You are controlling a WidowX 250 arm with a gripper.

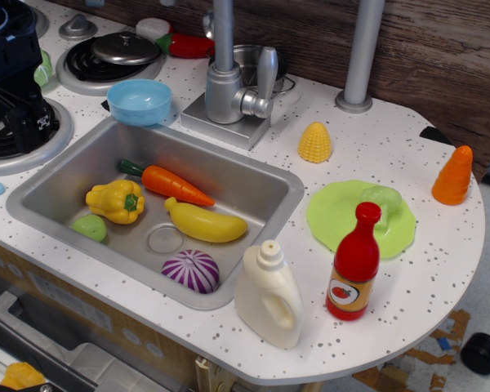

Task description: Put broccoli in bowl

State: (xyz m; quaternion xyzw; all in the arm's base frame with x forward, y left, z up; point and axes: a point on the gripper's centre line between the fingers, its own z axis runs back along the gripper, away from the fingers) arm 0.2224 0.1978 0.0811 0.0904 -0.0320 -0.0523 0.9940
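Note:
The broccoli [381,198] is a small lumpy light green piece resting on the flat lime-green plate [335,220], on the counter right of the sink. The light blue bowl [139,101] stands upright and empty on the counter just behind the sink's back left corner. My gripper [16,114] is a black mass at the far left over the stove, left of the bowl and far from the broccoli. Its fingers do not show clearly, so I cannot tell whether they are open. Nothing visible is in them.
The sink [253,184] holds a yellow pepper [114,201], carrot [175,184], banana [206,222], purple onion [191,271] and a smooth green piece [90,227]. A pale green ball [43,69] sits beside the arm. Faucet [229,82], corn [314,143], red bottle [355,265], white jug [268,296] and orange cone [453,175] stand around.

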